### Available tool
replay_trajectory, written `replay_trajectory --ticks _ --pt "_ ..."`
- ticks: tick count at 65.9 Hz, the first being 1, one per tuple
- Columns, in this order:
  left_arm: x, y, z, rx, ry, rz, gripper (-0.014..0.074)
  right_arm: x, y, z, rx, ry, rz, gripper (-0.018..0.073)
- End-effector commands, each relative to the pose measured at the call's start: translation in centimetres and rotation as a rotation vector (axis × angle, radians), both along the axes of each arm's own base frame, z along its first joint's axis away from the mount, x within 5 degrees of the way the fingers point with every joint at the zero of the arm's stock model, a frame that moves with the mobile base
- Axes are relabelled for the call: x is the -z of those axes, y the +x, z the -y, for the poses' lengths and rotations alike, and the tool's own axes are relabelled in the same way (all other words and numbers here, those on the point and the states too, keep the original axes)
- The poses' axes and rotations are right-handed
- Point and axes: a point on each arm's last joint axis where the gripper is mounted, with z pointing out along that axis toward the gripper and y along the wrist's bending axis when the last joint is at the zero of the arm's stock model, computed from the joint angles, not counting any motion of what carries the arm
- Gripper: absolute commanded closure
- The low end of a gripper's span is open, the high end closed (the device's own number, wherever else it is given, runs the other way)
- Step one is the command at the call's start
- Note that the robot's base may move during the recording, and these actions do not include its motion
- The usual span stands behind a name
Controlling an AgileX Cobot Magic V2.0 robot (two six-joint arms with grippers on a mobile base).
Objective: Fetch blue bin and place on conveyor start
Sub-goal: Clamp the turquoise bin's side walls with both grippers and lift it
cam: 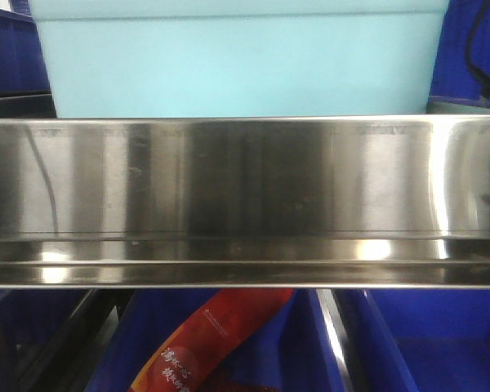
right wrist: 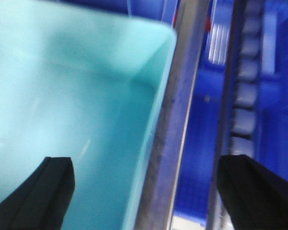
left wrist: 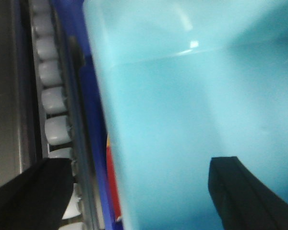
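The blue bin (cam: 237, 65) is a light aqua tub standing on the upper shelf, behind a steel rail. In the left wrist view the blue bin (left wrist: 182, 120) fills the right side. My left gripper (left wrist: 139, 191) is open, and the bin's left edge lies between its black fingers. In the right wrist view the blue bin (right wrist: 62, 96) takes up the left half. My right gripper (right wrist: 151, 191) is open too, and the bin's right rim runs between its fingers. Neither gripper touches the bin that I can see. The conveyor start is out of view.
A shiny steel shelf rail (cam: 245, 188) crosses the front view, and the same rail (right wrist: 177, 120) runs beside the bin. Dark blue bins (cam: 8, 49) flank the tub and more (cam: 425, 343) sit below, by a red package (cam: 212, 343). White rollers (left wrist: 53, 100) line the shelf.
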Motion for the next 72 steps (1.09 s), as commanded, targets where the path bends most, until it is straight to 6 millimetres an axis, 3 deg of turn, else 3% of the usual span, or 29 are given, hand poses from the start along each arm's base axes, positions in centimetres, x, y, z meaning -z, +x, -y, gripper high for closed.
replay_trajectory --ticks 1,10,16,23,32,34,51,57,72 --pt "1.3 1.0 -0.5 -0.025 0.005 -0.034 0.0125 1.2 1.0 -0.1 0.006 -0.015 -0.026 0.0074" --pt "2.9 1.9 -0.4 -0.029 0.028 -0.074 0.0125 3.4 2.3 -0.3 0.01 -0.021 -0.076 0.0076" --pt "3.6 2.2 -0.3 -0.029 0.037 -0.093 0.0147 4.2 2.7 -0.4 0.01 -0.024 -0.093 0.015" --pt "3.6 2.2 -0.4 -0.03 0.04 -0.096 0.0284 4.6 3.0 -0.4 0.011 -0.024 -0.095 0.0364" --pt "3.6 2.3 -0.5 -0.031 0.051 -0.093 0.0607 4.6 3.0 -0.4 0.011 -0.023 -0.087 0.0728" --pt "3.6 2.3 -0.5 -0.031 0.054 -0.092 0.0706 4.6 3.1 -0.4 0.013 -0.021 -0.085 0.0718" --pt "3.1 1.9 -0.6 -0.032 0.057 -0.082 0.0708 3.8 2.6 -0.3 0.013 -0.022 -0.076 0.0712" --pt "1.4 1.1 -0.8 -0.032 0.042 -0.044 0.0708 2.5 1.8 -0.2 0.013 -0.016 -0.045 0.0712" --pt "-4.6 -3.3 -0.9 -0.004 -0.012 0.104 0.0708 -3.8 -2.4 0.5 0.013 0.011 0.112 0.0712"
